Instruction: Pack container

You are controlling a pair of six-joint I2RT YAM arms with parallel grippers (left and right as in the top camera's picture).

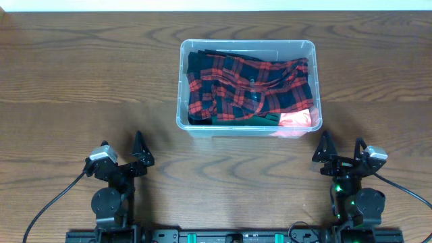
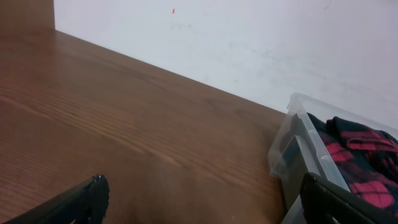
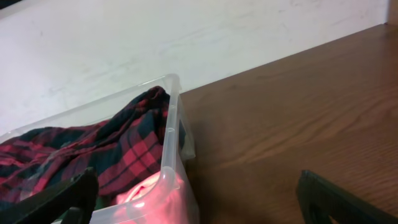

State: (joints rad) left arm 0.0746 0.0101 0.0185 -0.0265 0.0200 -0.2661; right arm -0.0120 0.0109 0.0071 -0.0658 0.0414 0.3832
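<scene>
You see the container (image 1: 247, 43) at 12 o'clock on the counter (image 1: 67, 81), with a red plaid cloth (image 1: 250, 84) inside. Your left jaws at 7 o'clock and right jaws at 5 o'clock stand wide open, empty.

The left arm (image 1: 108, 201) sits folded over its base, wrist low, fingers pointing forward. The left gripper (image 1: 121, 145) has its jaws spread wide. In the left wrist view, one of the left fingers (image 2: 74, 200) shows at the lower left corner and the other at the lower right. The right arm (image 1: 361, 202) takes the same folded posture, with a green indicator (image 1: 351, 202) lit on its housing. The right gripper (image 1: 342, 145) also has its jaws spread wide, and the right fingers (image 3: 56, 198) occupy opposite lower corners of the right wrist view. The two arms stand well apart.
</scene>
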